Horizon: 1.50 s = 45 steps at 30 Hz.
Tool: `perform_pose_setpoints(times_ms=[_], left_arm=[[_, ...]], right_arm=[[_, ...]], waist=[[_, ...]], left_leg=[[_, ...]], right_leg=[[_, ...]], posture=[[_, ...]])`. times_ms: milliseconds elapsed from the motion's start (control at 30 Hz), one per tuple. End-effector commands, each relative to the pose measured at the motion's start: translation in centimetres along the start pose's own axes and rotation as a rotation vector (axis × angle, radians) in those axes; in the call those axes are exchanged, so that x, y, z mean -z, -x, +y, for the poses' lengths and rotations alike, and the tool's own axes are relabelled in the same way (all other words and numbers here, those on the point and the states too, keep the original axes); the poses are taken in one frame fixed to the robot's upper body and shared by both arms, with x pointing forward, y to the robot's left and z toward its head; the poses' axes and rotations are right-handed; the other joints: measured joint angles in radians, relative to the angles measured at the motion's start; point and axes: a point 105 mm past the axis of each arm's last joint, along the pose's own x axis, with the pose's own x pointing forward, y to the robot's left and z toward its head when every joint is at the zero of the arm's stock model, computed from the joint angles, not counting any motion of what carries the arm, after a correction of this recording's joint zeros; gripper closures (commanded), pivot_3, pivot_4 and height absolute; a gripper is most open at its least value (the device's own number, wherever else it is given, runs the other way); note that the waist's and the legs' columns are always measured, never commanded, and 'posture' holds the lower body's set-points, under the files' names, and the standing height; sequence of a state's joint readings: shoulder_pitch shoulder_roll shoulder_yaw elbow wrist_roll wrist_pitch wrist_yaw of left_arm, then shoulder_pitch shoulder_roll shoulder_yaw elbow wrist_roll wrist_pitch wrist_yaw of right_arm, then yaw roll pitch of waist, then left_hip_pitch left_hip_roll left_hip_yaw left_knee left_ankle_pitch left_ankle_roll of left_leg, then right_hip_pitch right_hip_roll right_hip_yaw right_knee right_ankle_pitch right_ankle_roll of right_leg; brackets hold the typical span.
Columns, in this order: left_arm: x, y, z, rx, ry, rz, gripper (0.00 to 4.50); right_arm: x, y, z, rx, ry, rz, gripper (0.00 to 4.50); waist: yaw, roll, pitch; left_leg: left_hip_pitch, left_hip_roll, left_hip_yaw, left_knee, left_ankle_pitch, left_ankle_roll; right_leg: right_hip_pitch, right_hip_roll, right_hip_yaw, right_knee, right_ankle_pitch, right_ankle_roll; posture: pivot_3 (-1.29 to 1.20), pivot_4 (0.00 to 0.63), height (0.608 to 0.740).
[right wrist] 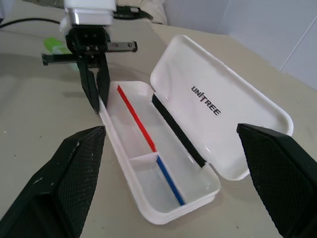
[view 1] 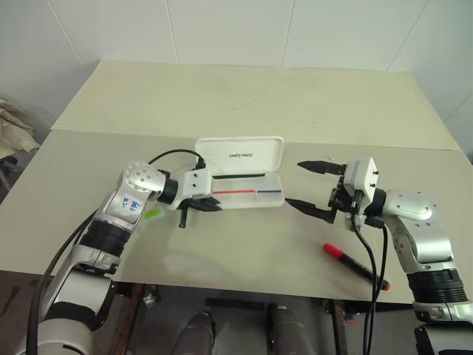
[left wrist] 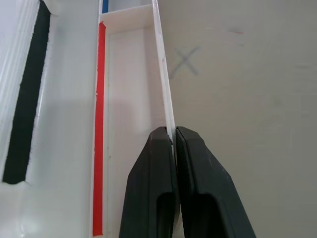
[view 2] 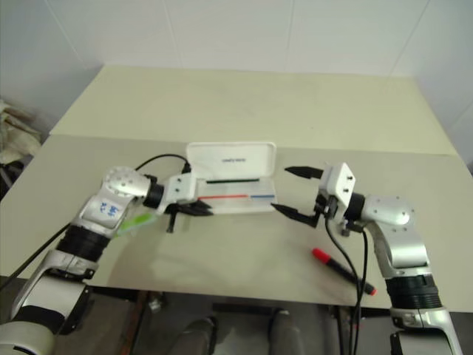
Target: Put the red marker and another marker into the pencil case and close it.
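We see the left gripper pinching the open pencil case wall, right gripper spread empty; next, we judge, fetching the red marker.

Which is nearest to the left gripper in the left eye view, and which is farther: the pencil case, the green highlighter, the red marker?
1. Pencil case: front wall pinched by the left gripper.
2. Green highlighter: beside the left wrist.
3. Red marker: far across, near the right arm.
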<state>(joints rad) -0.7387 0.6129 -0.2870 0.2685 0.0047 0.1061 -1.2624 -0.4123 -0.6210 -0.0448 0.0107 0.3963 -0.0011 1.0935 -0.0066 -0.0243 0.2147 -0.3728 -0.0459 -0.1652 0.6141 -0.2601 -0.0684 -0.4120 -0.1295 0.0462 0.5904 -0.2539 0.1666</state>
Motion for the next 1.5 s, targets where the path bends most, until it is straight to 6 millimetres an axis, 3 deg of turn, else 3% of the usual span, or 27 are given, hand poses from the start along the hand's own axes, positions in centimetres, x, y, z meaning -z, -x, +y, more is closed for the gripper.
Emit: perform_pose_setpoints(times_ms=[33,433,833,867,1267,1500], left_arm=[[-1.4,-0.2,-1.3,0.047,-0.064,-0.025,4.47],[-2.2,-0.9,-3.1,0.075,-0.046,-0.045,4.47],[0.3,-0.9,-4.4,0.088,0.062,0.030,4.47],[0.5,-0.9,-4.5,0.084,0.083,0.029,3.91],[-1.1,-0.8,-5.7,0.153,0.161,-0.058,0.03],[-1.9,-0.4,-6.1,0.176,0.131,-0.118,0.03]], right_arm=[[-0.6,0.9,-0.3,0.017,0.029,-0.006,0.00],[-0.2,2.0,0.5,0.040,-0.001,0.023,0.00],[-0.4,1.9,0.2,0.047,0.002,0.024,0.00],[-0.5,1.8,0.2,0.046,0.003,0.022,0.00],[-0.6,1.3,0.3,0.043,0.001,0.011,0.00],[-0.5,1.1,0.5,0.045,-0.006,0.007,0.00]], waist=[[0.001,0.000,0.000],[-0.003,0.000,0.000],[-0.014,0.000,0.000],[-0.017,0.000,0.000],[-0.020,0.000,0.000],[-0.020,0.000,0.000]], left_leg=[[0.000,0.000,0.000,0.000,0.000,0.000],[0.001,0.000,0.001,0.000,0.000,0.000],[0.002,0.000,0.002,0.000,0.000,0.000],[0.002,0.000,0.002,0.000,0.000,0.001],[0.002,0.000,0.004,0.001,0.000,0.001],[0.002,0.000,0.005,0.001,0.000,0.001]], right_leg=[[0.000,0.000,0.000,0.000,0.000,0.000],[0.000,0.000,0.001,0.001,0.000,0.000],[0.000,0.001,0.003,0.001,0.000,0.000],[0.000,0.000,0.003,0.001,0.000,0.000],[0.001,0.001,0.004,0.001,0.001,0.001],[0.000,0.001,0.005,0.001,0.001,0.001]], posture=[[0.00,0.150,0.740],[0.00,0.150,0.740],[0.00,0.150,0.740],[0.00,0.150,0.740],[0.00,0.150,0.740],[0.00,0.150,0.740]])
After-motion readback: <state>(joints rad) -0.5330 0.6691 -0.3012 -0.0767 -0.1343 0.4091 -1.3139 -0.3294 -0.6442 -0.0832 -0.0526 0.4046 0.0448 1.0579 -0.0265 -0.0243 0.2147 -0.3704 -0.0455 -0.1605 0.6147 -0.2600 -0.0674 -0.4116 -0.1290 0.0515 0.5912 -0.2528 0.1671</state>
